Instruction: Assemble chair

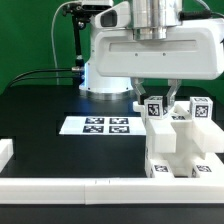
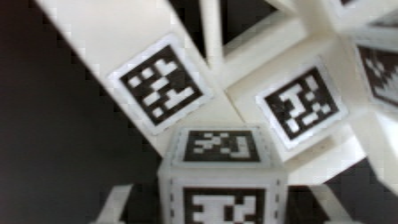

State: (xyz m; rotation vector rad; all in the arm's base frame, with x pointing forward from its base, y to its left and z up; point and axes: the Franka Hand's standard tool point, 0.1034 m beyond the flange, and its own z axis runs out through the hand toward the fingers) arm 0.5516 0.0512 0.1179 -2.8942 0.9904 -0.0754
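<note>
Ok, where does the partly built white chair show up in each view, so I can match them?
Exterior view: the chair assembly stands at that view's right, under the gripper, beside the marker board.
Wrist view: the chair assembly fills the frame close up, slanted white bars behind a tagged post.
Shared landmark: the black-and-white marker tags on its parts.

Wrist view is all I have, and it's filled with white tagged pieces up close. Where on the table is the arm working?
Observer: The gripper hangs over a cluster of white chair parts at the exterior view's right, close behind the white front rail.
Operator: Is the marker board underneath it?
Observer: No. The marker board lies flat on the black table, apart from the parts, toward the exterior view's left of them.
</note>
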